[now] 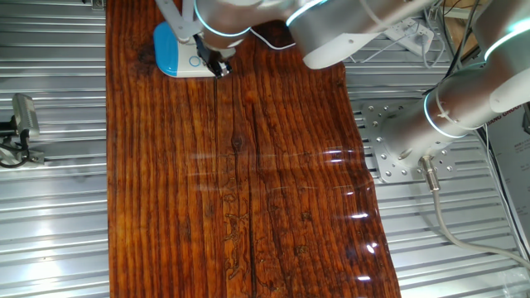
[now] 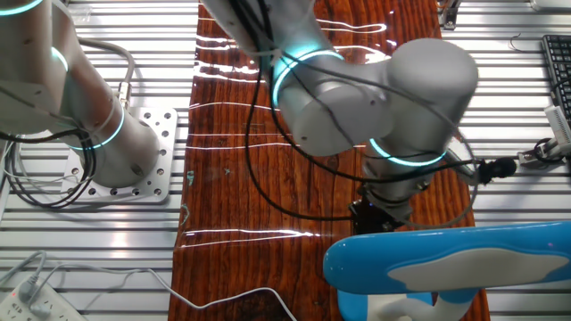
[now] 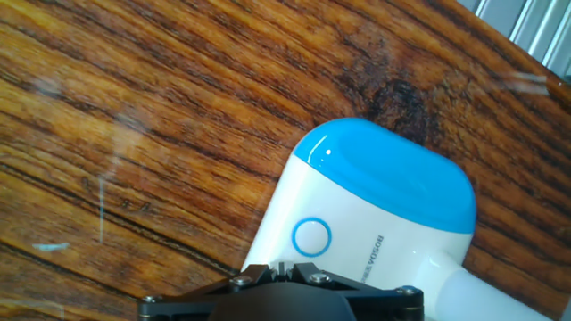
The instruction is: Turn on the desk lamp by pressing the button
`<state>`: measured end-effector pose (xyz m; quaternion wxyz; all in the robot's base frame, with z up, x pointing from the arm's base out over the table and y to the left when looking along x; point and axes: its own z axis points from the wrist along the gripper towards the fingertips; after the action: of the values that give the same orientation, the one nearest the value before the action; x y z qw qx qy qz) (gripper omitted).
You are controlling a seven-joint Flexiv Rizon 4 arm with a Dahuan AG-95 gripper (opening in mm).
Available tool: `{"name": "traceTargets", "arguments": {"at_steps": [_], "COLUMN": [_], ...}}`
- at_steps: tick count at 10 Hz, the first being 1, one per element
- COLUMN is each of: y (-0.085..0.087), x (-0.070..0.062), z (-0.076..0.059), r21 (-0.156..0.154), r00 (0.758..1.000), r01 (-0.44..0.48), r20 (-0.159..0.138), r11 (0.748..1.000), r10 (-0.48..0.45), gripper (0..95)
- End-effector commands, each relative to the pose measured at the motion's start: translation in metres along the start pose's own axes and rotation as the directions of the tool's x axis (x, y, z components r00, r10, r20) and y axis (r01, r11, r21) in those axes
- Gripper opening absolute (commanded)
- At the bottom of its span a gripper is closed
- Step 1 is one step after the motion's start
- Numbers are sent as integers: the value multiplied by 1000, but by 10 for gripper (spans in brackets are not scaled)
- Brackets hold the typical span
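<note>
The desk lamp (image 1: 175,48) stands at the far left corner of the wooden table; its base is blue on one side and white on the other. The button (image 1: 195,60) is a small blue-ringed circle on the white part. In the hand view the lamp base (image 3: 384,192) fills the right half, with the button (image 3: 311,237) just beyond my fingertips. My gripper (image 3: 281,266) is shut with nothing in it. From above, the gripper (image 1: 219,68) hangs at the base's right edge. The lamp's blue and white head (image 2: 446,259) hides the base in the other fixed view, in front of the gripper (image 2: 375,216).
The wooden table (image 1: 248,182) has slatted metal on both sides. The arm's mounting plate (image 1: 397,141) lies to the right. A white power strip (image 2: 27,301) with a cable lies off the table's corner. A keyboard (image 2: 558,62) is at the edge.
</note>
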<state>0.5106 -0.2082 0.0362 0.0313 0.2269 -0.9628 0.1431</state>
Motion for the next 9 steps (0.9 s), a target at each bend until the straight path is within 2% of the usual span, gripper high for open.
{"name": "traceTargets", "arguments": {"at_steps": [1, 4, 6, 7, 8, 9], "y": [1, 1, 1, 1, 0, 0], "x": [1, 2, 2, 2, 2, 1], "z": [40, 39, 39, 39, 39, 39], "r21": [21, 4, 6, -11, -11, -25], "r00": [1000, 1000, 1000, 1000, 1000, 1000], "r01": [3, 4, 2, -17, -16, -22], "r20": [7, 15, 5, -12, -8, -6], "r11": [1000, 1000, 1000, 1000, 1000, 999], "r10": [-4, -4, -2, 17, 16, 22], "gripper": [0, 0, 0, 0, 0, 0]}}
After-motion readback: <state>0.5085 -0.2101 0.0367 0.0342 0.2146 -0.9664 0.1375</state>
